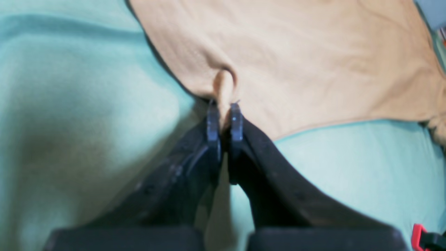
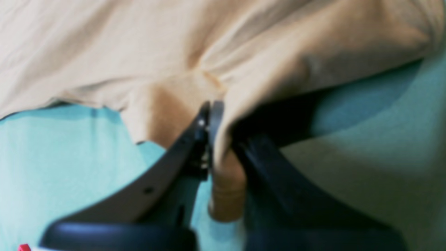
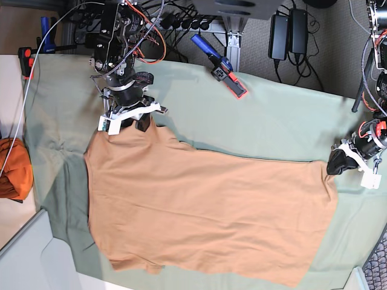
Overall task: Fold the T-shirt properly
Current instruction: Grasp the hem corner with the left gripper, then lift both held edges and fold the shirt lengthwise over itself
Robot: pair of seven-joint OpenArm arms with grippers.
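Green cloth [image 3: 254, 127] bears T-shirt [image 3: 205, 211], corners pinched by left hand [image 1: 224, 116] and right hand [image 2: 209, 118].

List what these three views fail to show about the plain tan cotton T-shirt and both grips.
- Tan cotton T-shirt: most of its underside is hidden.
- Left gripper: shut on the shirt; fabric layers pinched unreadable, blurred.
- Right gripper: shut on the shirt; fabric hides its right finger, blurred.
- Neck tag: not visible in any view.

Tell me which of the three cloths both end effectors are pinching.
The large light tan T-shirt, spread flat. The sage green cloth lies under it; the darker orange bundle sits untouched at the edge.
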